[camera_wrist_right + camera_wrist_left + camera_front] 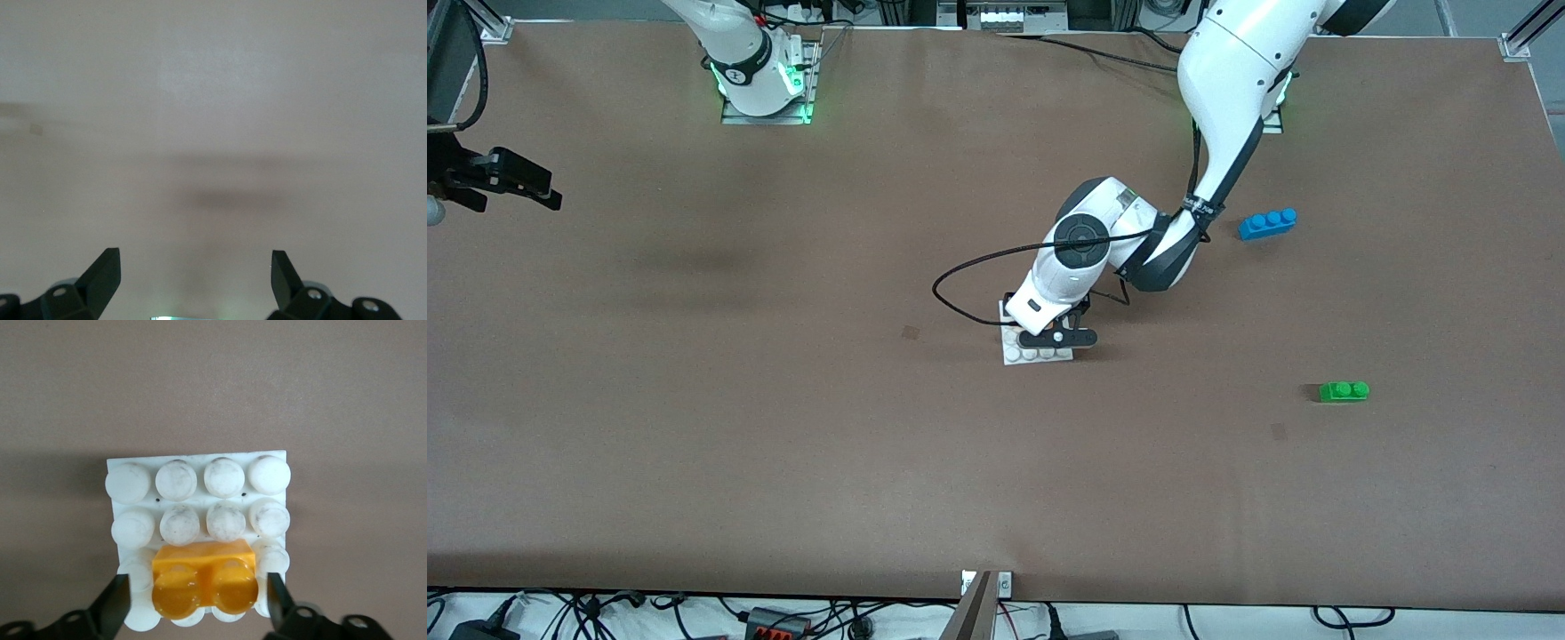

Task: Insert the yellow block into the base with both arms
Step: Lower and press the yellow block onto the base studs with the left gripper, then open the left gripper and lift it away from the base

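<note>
The yellow block (pixel 203 577) sits on the studs of the white base (pixel 200 459), one row in from the edge of the plate. My left gripper (pixel 198 587) is open just above it, one finger on each side of the block with a small gap at both ends. In the front view the left gripper (pixel 1055 337) is low over the base (pixel 1035 355) at the table's middle and hides the block. My right gripper (pixel 532 185) is open and empty, and waits high over the right arm's end of the table; its wrist view (pixel 193 263) shows only bare table.
A blue three-stud brick (pixel 1267 223) lies toward the left arm's end, farther from the front camera than the base. A green two-stud brick (pixel 1344 391) lies toward the same end, nearer the front camera. A black cable (pixel 978 262) loops from the left wrist.
</note>
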You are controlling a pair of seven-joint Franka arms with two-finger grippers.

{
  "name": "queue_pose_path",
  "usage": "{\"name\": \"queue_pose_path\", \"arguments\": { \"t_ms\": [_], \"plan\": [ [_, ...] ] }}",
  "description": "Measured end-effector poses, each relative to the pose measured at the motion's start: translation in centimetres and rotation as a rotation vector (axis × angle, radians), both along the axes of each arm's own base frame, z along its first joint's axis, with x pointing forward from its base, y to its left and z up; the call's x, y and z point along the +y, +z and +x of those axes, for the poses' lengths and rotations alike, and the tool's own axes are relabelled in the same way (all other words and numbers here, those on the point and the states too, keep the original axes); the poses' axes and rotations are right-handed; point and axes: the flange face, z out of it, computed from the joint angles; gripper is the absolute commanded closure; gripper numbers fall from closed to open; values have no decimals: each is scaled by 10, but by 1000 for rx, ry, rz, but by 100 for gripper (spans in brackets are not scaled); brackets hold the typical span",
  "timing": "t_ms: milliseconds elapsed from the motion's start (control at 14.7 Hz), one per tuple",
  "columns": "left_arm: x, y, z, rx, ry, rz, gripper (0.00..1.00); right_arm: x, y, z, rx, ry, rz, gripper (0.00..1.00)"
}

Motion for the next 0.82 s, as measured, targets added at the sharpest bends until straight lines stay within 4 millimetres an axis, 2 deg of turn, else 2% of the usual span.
{"name": "queue_pose_path", "arguments": {
  "t_ms": [273, 546, 819],
  "plan": [
    [6, 8, 7, -12, 10, -5, 0, 0, 0, 0, 0, 0, 0, 0],
    [33, 35, 25, -23, 22, 1, 0, 0, 0, 0, 0, 0, 0, 0],
    [57, 68, 35, -19, 4, 22, 0, 0, 0, 0, 0, 0, 0, 0]
  ]
}}
